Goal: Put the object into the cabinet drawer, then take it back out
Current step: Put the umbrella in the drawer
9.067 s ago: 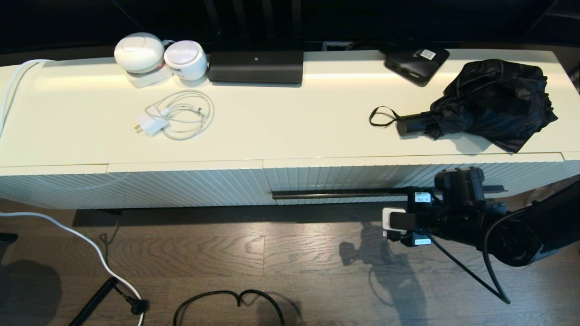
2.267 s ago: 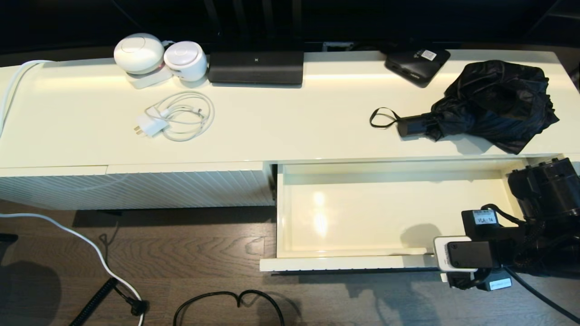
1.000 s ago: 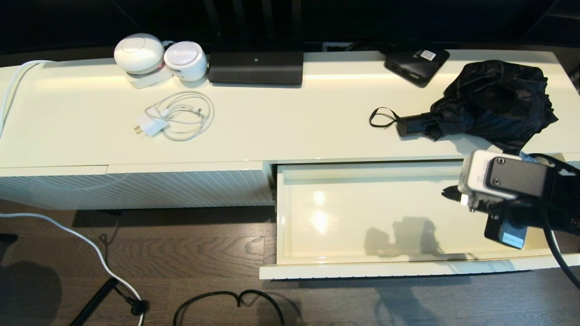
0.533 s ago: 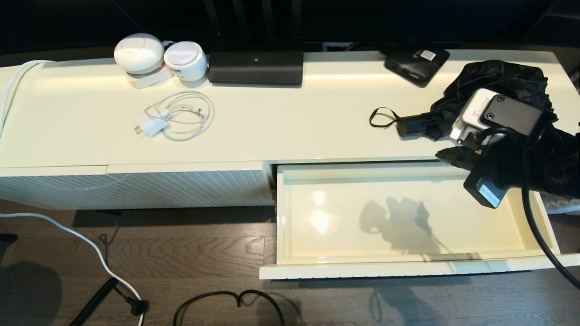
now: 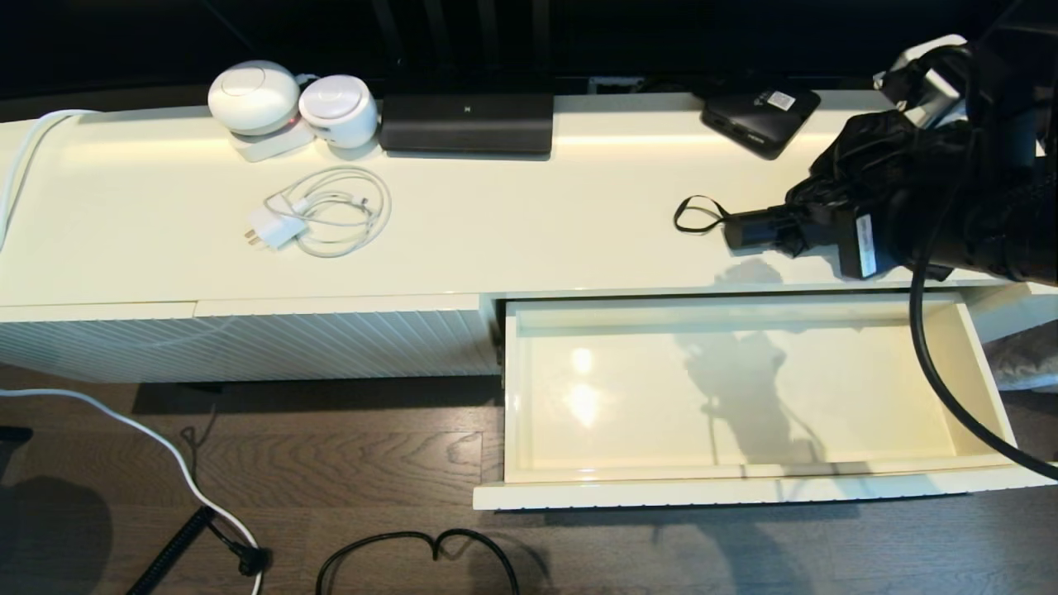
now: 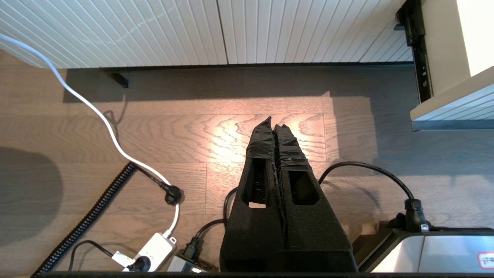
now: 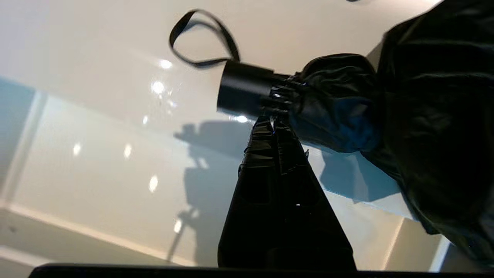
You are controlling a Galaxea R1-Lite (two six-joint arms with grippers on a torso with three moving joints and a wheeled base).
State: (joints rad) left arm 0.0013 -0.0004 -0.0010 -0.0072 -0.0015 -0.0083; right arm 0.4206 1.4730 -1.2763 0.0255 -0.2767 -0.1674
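Lying crosswise, umbrella (image 5: 893,165) handle leftward

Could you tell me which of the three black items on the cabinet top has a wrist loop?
The folding umbrella by the right gripper: bunchy fabric, looped handle. The bar and the box are rigid and loopless.

Long low cream cabinet (image 5: 512,240) with a glossy top — a bright light band runs along its back edge and glare spots show on the gloss. Ribbed cream front panel (image 5: 248,343) on the left half. Floor (image 5: 372,463) is dark grey-brown wood plank with visible grain, hard shadows across it; a warm patch of light falls on the boards in the left wrist view. Behind the cabinet the wall area is dark, nothing readable. A white cable (image 5: 124,430) trails over the floor at the left, a coiled black cord (image 5: 169,549) beside it, a black cable loop (image 5: 413,549) at the near edge.
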